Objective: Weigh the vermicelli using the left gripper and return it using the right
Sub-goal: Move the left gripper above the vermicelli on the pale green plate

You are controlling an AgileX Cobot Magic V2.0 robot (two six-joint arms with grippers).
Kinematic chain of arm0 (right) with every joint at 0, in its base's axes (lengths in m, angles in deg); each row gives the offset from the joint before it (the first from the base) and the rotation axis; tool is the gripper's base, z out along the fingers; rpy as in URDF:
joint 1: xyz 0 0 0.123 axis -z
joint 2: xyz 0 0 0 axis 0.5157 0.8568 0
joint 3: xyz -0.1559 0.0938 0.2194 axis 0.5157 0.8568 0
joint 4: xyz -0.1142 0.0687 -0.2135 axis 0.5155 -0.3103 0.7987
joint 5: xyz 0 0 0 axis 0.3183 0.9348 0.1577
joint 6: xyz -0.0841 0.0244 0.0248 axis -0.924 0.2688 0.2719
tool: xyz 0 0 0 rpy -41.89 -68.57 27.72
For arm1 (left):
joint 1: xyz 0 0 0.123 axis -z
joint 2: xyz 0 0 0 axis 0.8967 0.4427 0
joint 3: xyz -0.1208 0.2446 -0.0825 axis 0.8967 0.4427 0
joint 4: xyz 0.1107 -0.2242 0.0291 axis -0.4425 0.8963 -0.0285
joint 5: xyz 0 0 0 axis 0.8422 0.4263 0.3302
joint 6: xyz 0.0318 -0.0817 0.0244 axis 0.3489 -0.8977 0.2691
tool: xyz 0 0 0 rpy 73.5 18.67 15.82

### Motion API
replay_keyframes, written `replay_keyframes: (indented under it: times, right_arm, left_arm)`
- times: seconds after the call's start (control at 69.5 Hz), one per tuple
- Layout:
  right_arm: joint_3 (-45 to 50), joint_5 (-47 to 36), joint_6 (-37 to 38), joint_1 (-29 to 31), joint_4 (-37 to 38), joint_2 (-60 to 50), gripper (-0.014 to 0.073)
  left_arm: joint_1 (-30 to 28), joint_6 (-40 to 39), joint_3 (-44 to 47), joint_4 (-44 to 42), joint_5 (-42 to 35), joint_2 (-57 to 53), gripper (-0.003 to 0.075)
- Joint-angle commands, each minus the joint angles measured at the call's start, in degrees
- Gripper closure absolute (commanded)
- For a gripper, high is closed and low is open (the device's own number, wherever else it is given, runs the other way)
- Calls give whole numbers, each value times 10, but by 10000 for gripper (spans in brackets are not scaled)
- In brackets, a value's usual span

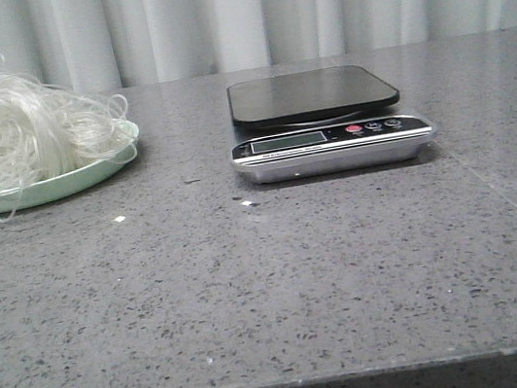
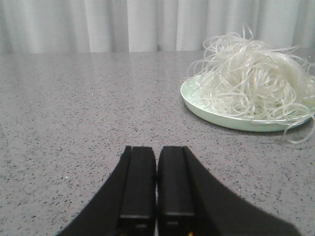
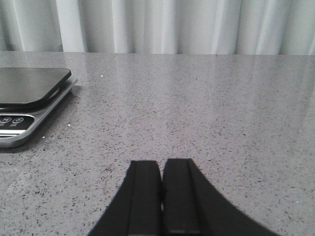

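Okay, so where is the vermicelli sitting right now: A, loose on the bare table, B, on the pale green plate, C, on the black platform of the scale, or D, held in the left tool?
B: the vermicelli lies heaped on the pale green plate, while the scale platform is bare and the left tool is shut with nothing in it.

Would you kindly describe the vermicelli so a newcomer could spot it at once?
On the grey speckled table, look far left of the kitchen scale to the pale green plate. The vermicelli is the fluffy tangle of thin translucent white strands heaped on it.
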Motion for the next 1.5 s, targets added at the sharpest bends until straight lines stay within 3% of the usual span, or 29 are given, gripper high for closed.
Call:
replay_keyframes:
  times: [0.0, 1.035, 1.179, 1.366, 1.481]
  right_arm:
    - [-5, -47, 1, 4, 5, -9, 442]
    - [-5, -47, 1, 4, 5, -9, 442]
    - [-5, -47, 1, 4, 5, -9, 442]
    - [-5, -48, 1, 4, 5, -9, 442]
    - [-5, -49, 1, 4, 5, -9, 442]
  left_arm:
    - [0, -4, 4, 6, -43, -12, 584]
    - [0, -4, 4, 6, -58, -12, 584]
    - [0, -4, 4, 18, -109, -12, 584]
    - [0, -6, 0, 18, -244, -12, 584]
    - [0, -6, -45, 18, -235, -7, 584]
